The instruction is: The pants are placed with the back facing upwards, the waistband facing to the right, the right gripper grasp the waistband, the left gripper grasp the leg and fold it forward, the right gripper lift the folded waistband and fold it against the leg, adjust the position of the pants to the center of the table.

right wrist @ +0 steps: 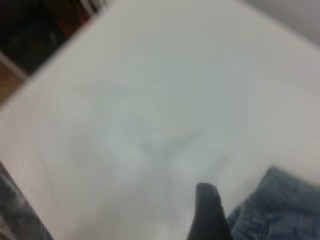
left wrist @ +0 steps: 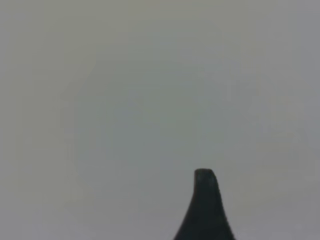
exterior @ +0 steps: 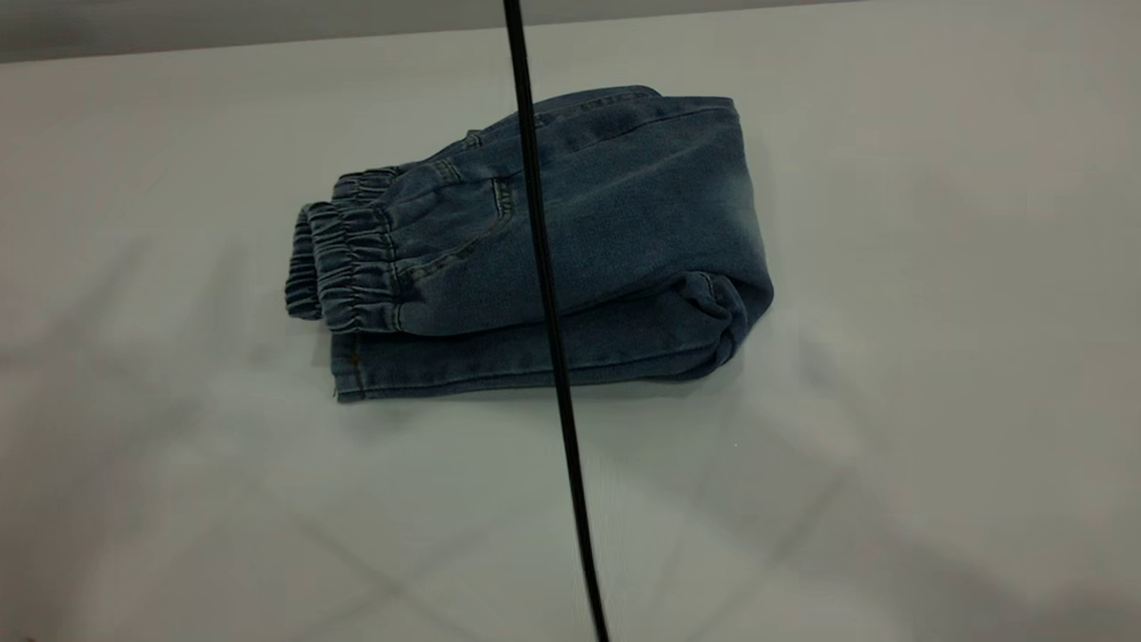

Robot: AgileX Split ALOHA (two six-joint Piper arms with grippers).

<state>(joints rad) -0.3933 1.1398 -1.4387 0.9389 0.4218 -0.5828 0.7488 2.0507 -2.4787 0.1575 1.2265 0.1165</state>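
One pair of blue denim pants (exterior: 570, 241) lies folded into a compact bundle near the middle of the white table (exterior: 936, 312), elastic waistband (exterior: 343, 267) toward the exterior view's left. One black cable (exterior: 548, 312) hangs across in front. Each wrist view shows a single dark fingertip: left (left wrist: 206, 210) over bare table, right (right wrist: 209, 215) just beside the denim; whether either pincer is released or clenched, I cannot tell

Exterior looks steeply down; wrist cameras hover close.

A thin black cable (exterior: 545, 303); dark, tapered, round-tipped fingertips (left wrist: 205, 210) on both wrists
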